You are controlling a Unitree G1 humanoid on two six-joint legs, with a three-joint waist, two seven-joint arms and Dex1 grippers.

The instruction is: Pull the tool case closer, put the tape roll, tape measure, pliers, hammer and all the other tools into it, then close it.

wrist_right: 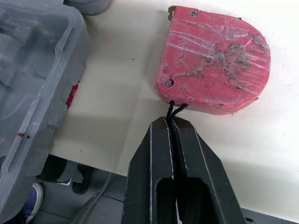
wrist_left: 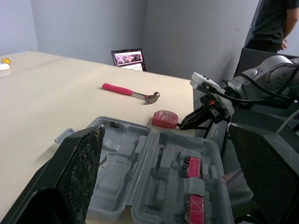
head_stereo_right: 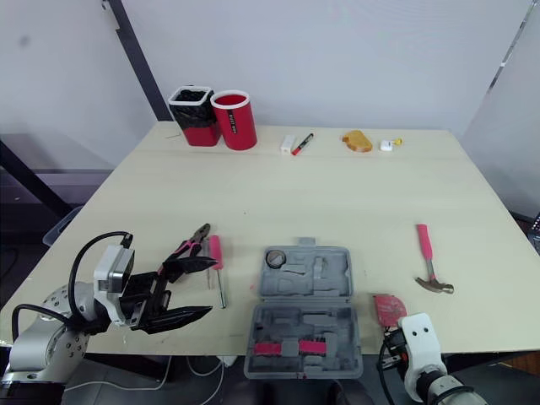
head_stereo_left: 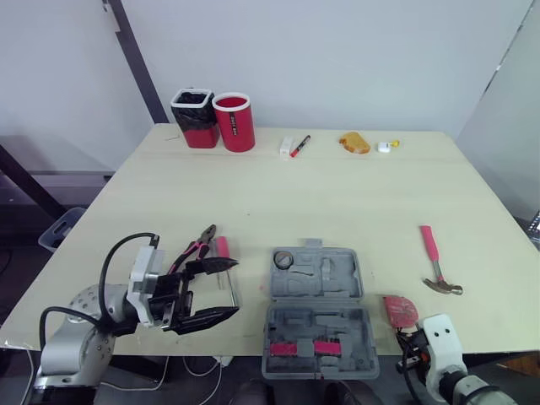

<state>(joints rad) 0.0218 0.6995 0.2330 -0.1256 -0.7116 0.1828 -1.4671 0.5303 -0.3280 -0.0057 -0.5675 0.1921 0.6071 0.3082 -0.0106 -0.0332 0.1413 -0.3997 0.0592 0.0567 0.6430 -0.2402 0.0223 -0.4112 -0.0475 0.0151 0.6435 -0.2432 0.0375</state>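
Right wrist view: right end effector (wrist_right: 171,122) pressed together, pinching the black cord (wrist_right: 174,108) of the red tape measure (wrist_right: 215,60), just beside the open tool case (wrist_right: 32,70); left end effector (head_stereo_left: 234,287) spread beside the pliers (head_stereo_left: 196,246)

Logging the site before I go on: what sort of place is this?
Likely a robotics lab or test room: a bare table by blank walls, staged with a tool case, hammer and tape measure, with a laptop and a person standing by.
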